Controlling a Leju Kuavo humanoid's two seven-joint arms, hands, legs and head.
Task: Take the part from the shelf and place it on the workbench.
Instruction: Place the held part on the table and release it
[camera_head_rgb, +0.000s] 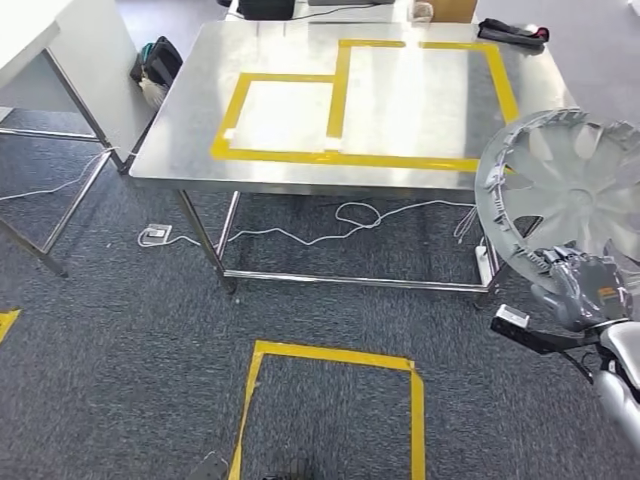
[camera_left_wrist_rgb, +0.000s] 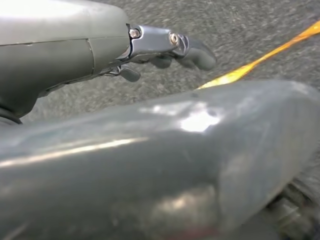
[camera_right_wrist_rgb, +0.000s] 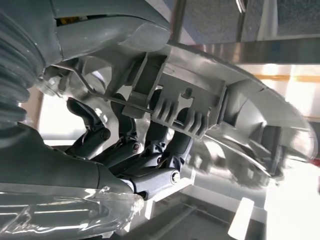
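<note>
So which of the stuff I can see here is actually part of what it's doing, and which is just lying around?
Part of the job:
- silver wheel cover, the part, gripped by the right hand
- steel workbench, where it must go
- yellow tape outlines on the bench, probably the drop spot

Just lying about:
- white cables on the carpet
- black bag beside the bench
- floor tape square

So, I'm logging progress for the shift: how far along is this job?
Pickup looks done: the right hand grips the silver wheel cover by its rim, held off the workbench's right end. Left: carrying it over the yellow-taped top and setting it down. The left hand hangs low, holding nothing.
</note>
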